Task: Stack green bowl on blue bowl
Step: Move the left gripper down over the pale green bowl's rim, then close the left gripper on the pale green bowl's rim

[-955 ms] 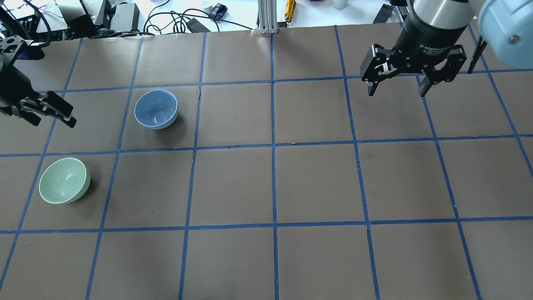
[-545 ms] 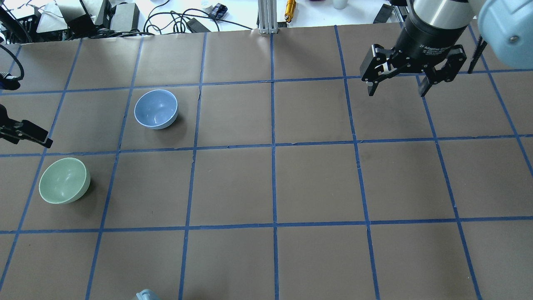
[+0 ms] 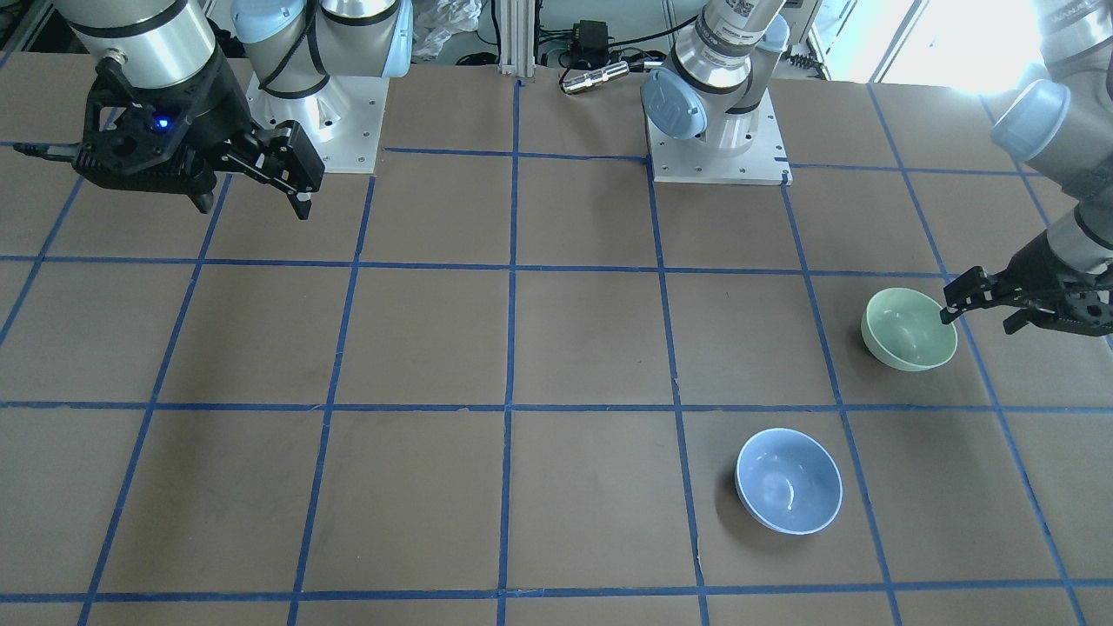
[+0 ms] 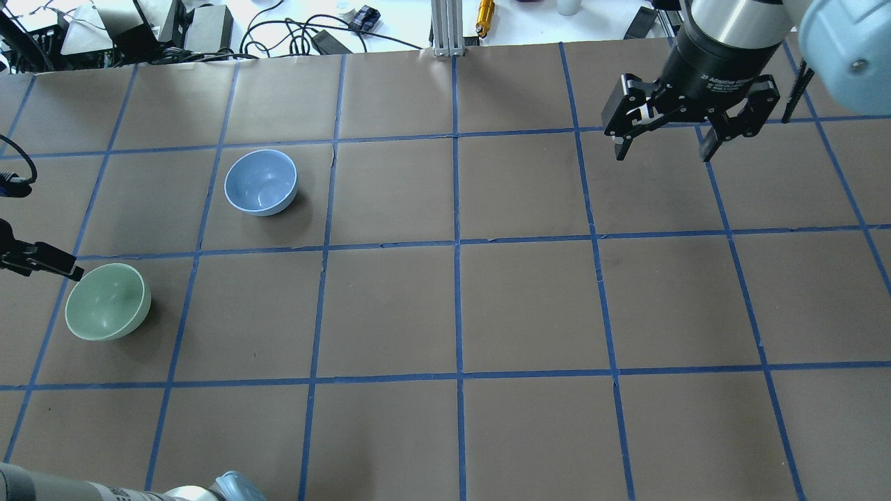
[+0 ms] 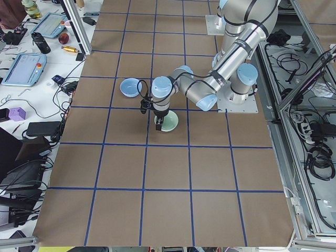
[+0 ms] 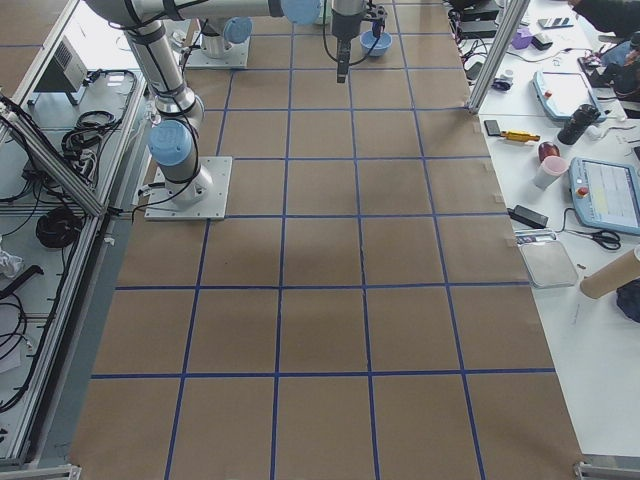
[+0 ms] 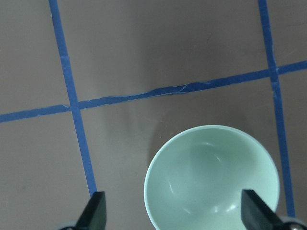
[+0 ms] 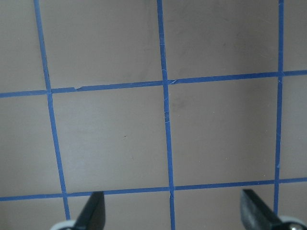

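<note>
The green bowl [image 4: 108, 311] stands upright at the near left of the table; it also shows in the front view [image 3: 909, 330] and the left wrist view [image 7: 211, 177]. The blue bowl [image 4: 261, 182] stands upright and empty one grid square farther out and to the right [image 3: 789, 480]. My left gripper [image 7: 175, 213] is open above the green bowl, its fingers spread less wide than the bowl. One finger [image 4: 43, 261] shows at the bowl's far-left rim. My right gripper [image 4: 663, 149] is open and empty, high over the far right of the table.
Brown paper with a blue tape grid [image 4: 457, 243] covers the table. Cables and power bricks [image 4: 174, 28] and an aluminium post [image 4: 445, 28] lie past the far edge. The two arm bases [image 3: 717, 148] stand on the robot's side.
My left gripper has moved from beside the blue bowl toward the robot, to the green bowl's rim. The bowls and the right gripper have not moved.
</note>
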